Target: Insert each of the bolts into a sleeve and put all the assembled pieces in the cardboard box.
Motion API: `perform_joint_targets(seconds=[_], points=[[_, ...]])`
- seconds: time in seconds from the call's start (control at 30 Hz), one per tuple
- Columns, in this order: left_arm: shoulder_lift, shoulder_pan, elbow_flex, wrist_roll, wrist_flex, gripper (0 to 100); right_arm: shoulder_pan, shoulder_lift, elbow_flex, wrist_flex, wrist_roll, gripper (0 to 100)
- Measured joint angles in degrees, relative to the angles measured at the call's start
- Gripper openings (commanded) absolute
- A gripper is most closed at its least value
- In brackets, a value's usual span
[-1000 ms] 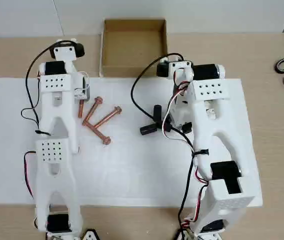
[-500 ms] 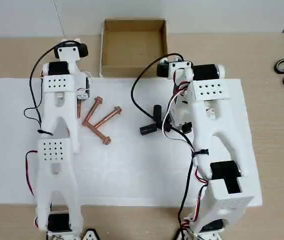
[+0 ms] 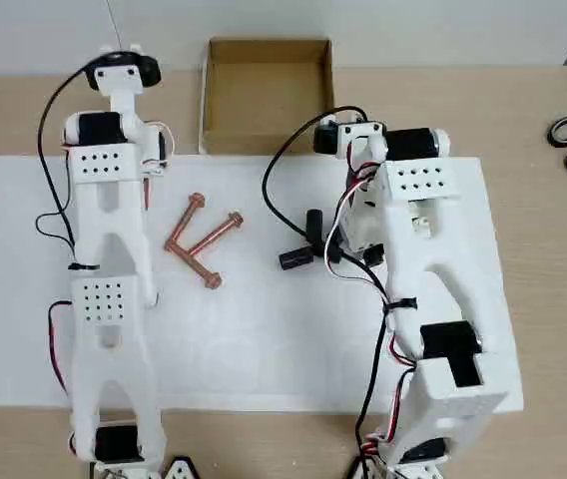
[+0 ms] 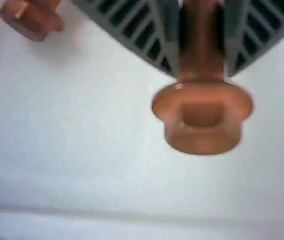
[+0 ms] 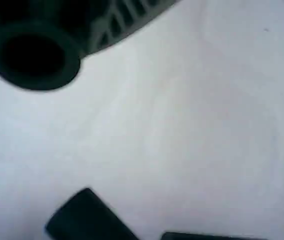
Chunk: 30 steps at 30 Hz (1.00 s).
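End effector (image 5: pixel 57 25) grips black sleeve (image 5: pixel 32 57); second sleeve (image 5: pixel 87 217) on white sheet (image 5: pixel 207 125)

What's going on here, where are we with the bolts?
The left gripper is clamped on one copper bolt. The right gripper appears to hold a black sleeve. Three loose bolts lie on the white sheet between the arms, with spare sleeves beside the right arm. No assembled piece is in the cardboard box yet.
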Motion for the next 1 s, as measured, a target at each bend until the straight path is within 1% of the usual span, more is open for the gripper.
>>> perform_joint_targets(seconds=[0.1,0.23,0.37,0.57,0.73,0.87,1.0], points=[[-7.0,0.0,4.7,-0.2,0.0,1,-0.2,-4.0,0.0,0.0,0.0,0.4],[-19.1,0.0,15.0,-0.1,0.0,1,0.0,-12.9,0.0,0.0,0.0,0.4],[-33.1,0.0,26.5,-1.6,0.0,1,-0.3,-23.2,0.0,0.0,0.0,0.4],[-56.8,0.0,42.0,-1.6,0.0,1,-0.2,-38.9,1.8,0.1,0.0,0.4],[-77.4,0.0,55.4,-1.6,0.0,1,-0.1,-52.5,7.2,0.3,0.0,0.4],[-92.2,0.0,65.2,-1.6,-0.2,1,-0.3,-63.9,14.9,0.4,0.0,0.4],[-103.7,0.0,76.7,-1.6,-4.8,1,-0.4,-74.5,25.1,-2.5,0.0,0.5]])
